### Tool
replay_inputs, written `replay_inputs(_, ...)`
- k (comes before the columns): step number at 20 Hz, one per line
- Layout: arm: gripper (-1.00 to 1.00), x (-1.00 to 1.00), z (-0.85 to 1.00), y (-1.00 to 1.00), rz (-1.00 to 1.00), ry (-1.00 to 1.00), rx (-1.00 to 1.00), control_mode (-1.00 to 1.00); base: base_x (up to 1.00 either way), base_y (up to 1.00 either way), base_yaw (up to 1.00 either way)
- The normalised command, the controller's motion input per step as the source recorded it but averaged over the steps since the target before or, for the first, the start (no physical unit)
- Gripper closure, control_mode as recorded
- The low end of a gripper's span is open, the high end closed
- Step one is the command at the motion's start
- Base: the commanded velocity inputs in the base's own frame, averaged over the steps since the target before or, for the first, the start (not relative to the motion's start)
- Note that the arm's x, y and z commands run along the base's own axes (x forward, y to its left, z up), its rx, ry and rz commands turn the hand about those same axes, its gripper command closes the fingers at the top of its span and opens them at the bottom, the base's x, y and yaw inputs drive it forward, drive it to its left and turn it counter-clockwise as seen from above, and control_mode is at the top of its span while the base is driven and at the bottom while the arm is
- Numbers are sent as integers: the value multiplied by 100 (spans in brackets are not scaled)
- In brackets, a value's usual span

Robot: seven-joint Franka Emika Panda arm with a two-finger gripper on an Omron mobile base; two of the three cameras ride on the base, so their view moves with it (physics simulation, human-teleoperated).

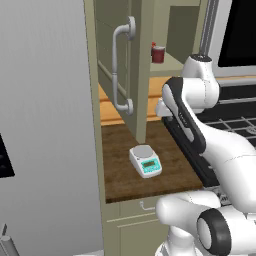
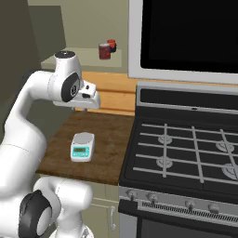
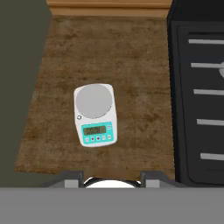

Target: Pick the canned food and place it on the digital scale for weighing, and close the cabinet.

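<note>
Jaws open above the digital scale [image 3: 95, 114] (canned food [image 1: 158, 54] shelved)

Desk [image 3: 131, 65]: dark brown wood, mottled, matt. Digital scale [image 3: 96, 115]: smooth white plastic body, dull grey plate, teal panel. Cabinet [image 1: 141, 60]: olive-beige wood, matt; handle [image 1: 120, 65] smooth grey, metal-like. Canned food [image 1: 158, 54]: dark red-brown, slight sheen. Stove [image 2: 186, 153]: black, glossy, grey grates.
</note>
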Motion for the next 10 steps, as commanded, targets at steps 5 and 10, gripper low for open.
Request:
replay_inputs(5,-100,-33,3,0,0,-9,0,-100,0,0,0)
replay_inputs(10,-100,-55,29,0,0,-30,0,-100,0,0,0)
